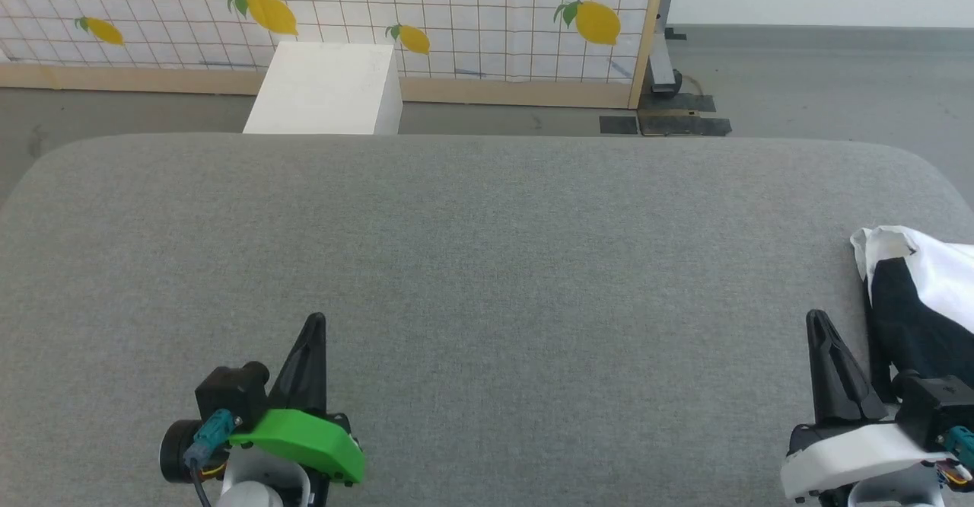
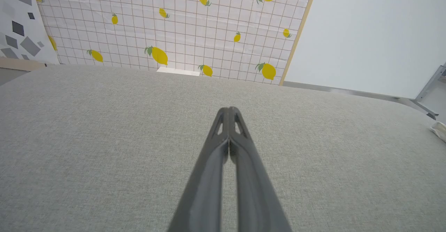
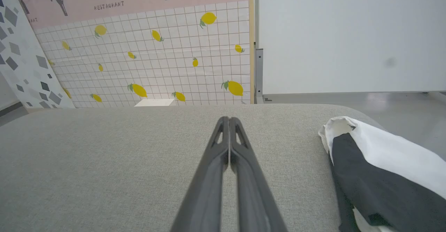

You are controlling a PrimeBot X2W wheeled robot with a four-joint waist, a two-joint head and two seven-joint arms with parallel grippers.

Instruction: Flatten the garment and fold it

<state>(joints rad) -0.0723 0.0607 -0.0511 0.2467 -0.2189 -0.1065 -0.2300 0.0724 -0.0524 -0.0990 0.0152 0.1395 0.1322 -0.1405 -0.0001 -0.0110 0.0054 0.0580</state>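
The left gripper (image 1: 313,330) is pressed fully shut with nothing between its fingers, poised over the near left part of the counter (image 1: 487,248). The right gripper (image 1: 816,323) is likewise closed tight and empty, over the counter's near right part. The garment (image 1: 924,294) lies in a bunched heap at the counter's right edge, white cloth wrapped over black, partly running off the head view. It sits just beside the right gripper without touching it. The middle of the counter is bare grey fabric. Judging by this, the task is at its very start: nothing is flattened or folded yet, and the step in hand is fetching the garment. The next move probably calls for the right gripper to open and pinch a top layer of the heap. It would then draw the heap toward the counter's middle, where both grippers can reach to spread it.
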